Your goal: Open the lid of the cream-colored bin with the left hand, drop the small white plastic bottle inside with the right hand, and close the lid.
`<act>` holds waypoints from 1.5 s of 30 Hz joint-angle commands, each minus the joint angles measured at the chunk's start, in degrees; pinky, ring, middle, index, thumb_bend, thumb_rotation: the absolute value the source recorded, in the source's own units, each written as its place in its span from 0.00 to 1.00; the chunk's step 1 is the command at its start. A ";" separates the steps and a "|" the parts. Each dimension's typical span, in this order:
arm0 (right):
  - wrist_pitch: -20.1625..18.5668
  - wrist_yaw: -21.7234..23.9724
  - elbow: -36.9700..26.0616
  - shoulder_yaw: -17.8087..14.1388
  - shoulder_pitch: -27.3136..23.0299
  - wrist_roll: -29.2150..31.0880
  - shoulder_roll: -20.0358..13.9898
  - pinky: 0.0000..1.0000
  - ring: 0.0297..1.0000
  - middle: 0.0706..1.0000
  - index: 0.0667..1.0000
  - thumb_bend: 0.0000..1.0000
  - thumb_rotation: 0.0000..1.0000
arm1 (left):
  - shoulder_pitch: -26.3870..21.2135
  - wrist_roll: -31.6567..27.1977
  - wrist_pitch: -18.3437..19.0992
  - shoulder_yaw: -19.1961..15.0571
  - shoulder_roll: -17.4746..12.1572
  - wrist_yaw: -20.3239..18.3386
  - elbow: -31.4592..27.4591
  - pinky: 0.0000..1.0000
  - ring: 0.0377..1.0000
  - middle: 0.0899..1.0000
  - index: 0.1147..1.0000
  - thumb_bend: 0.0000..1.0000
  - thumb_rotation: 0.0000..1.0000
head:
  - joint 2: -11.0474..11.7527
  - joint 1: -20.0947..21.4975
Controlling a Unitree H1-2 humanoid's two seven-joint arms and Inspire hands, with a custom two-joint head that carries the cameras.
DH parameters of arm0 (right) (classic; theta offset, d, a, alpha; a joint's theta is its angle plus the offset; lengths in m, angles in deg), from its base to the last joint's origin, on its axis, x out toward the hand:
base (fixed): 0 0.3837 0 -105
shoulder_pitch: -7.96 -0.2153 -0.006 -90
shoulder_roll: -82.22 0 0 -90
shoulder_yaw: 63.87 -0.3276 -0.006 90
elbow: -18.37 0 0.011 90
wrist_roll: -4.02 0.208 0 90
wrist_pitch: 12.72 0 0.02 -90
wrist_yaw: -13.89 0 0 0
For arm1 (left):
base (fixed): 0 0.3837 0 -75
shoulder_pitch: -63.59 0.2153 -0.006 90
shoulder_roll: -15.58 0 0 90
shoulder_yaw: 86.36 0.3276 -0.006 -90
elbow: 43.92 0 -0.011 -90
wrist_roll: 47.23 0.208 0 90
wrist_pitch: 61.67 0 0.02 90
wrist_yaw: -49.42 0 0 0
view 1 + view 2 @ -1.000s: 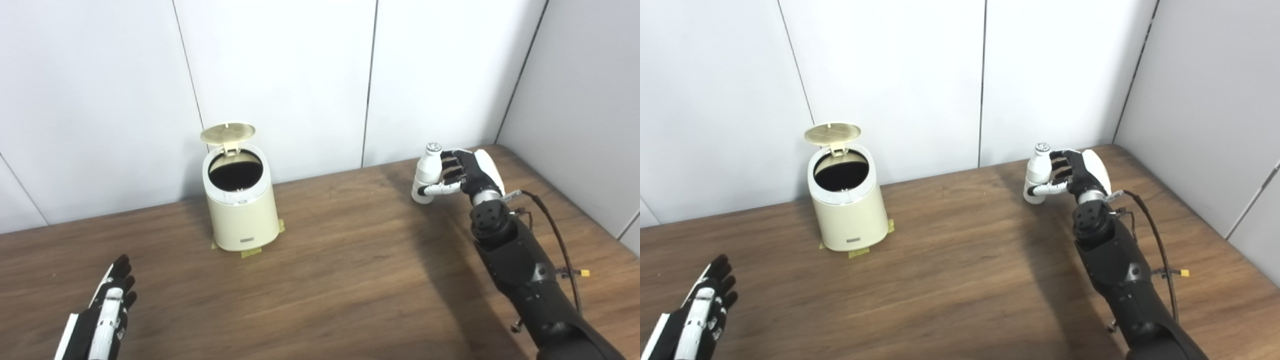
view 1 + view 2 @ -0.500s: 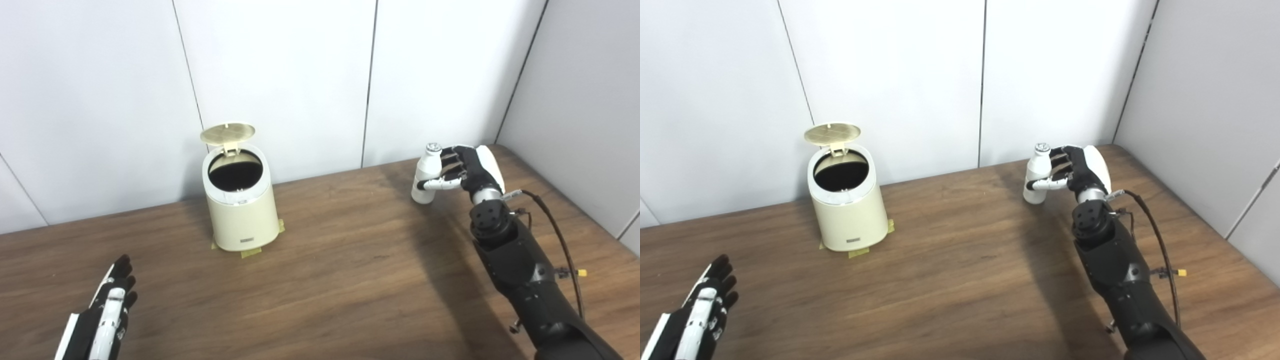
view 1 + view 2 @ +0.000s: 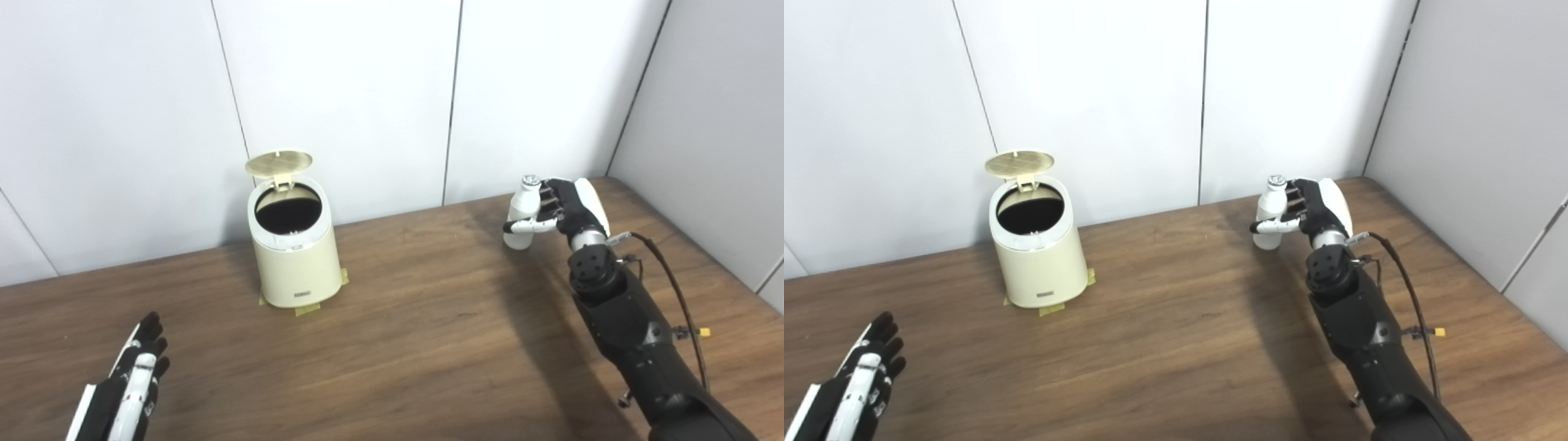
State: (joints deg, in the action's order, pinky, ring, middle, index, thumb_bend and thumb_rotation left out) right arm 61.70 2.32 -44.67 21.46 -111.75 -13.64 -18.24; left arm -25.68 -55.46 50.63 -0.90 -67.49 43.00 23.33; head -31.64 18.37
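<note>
While the right hand (image 3: 566,205) is clamped on the small white plastic bottle (image 3: 522,213), standing upright on the brown wooden table (image 3: 429,318), the cream-colored cylindrical bin (image 3: 294,248) stands well to its left, round lid (image 3: 278,163) raised. Nearer, the left hand (image 3: 131,383) hovers empty, fingers apart.

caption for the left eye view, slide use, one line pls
Right hand grips the bottle at the table's far right; bin lid open; left hand idle.

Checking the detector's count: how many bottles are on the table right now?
1. The small white bottle stands upright at the table's far right, held in the right hand. The open bin looks dark inside, so its contents cannot be told.
</note>
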 commanded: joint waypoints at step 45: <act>-2.71 8.10 -35.28 7.63 -6.10 -6.64 7.33 0.37 0.41 0.44 0.47 0.52 0.00 | 0.03 1.01 -11.53 1.68 4.84 1.45 6.21 0.95 0.95 0.95 0.98 0.49 0.73 | 0.35 -9.20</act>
State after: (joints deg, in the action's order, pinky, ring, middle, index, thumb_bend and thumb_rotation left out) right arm 59.13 10.12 -77.52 28.84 -113.91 -19.26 -11.17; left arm -24.80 -54.98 41.94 0.41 -62.89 44.29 29.74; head -31.29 9.14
